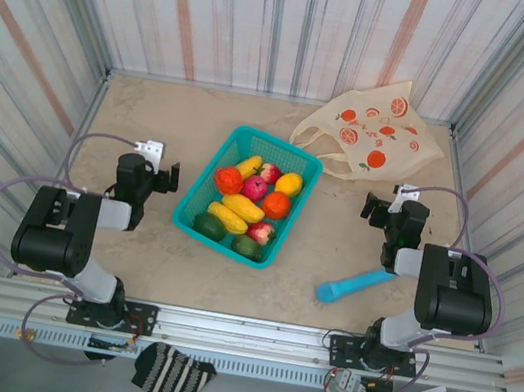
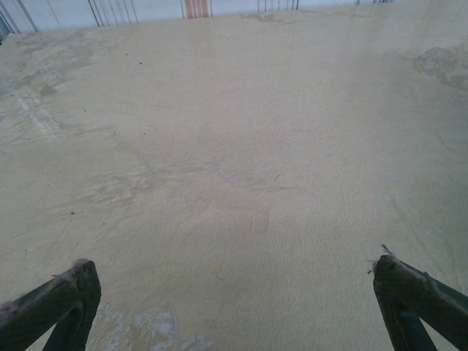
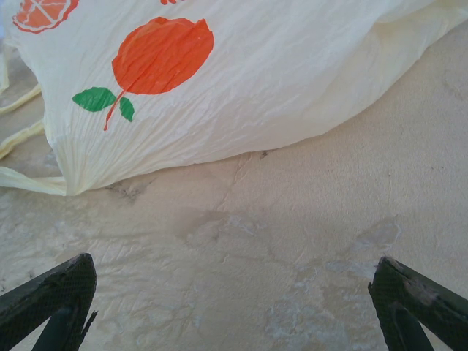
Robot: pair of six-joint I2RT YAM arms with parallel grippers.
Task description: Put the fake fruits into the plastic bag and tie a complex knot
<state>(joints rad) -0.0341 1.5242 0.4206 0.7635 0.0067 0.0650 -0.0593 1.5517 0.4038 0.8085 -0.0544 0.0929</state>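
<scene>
- The left gripper [image 1: 168, 177] hangs over the bare beige table [image 1: 144, 114]. Its fingers [image 2: 62, 296] are wide apart and hold nothing.
- The right gripper [image 1: 374, 208] is wide apart and empty too.
- Just ahead of it, at the far right, the thin cream plastic bag with orange fruit prints [image 1: 376, 125] lies flat.
- The small shiny fake fruits [image 1: 255, 189] all lie in the teal mesh plastic basket [image 1: 281, 146], mid-table.
- I think the bag must be opened first. Pinch one loop handle [image 1: 306, 128] softly and lift it so the mouth gapes. Don't squeeze both sides shut.
- Count: one bag, one basket, one blue plastic stick [image 1: 353, 285]. About eleven fruits: four red, four yellow, one orange, two green.
</scene>
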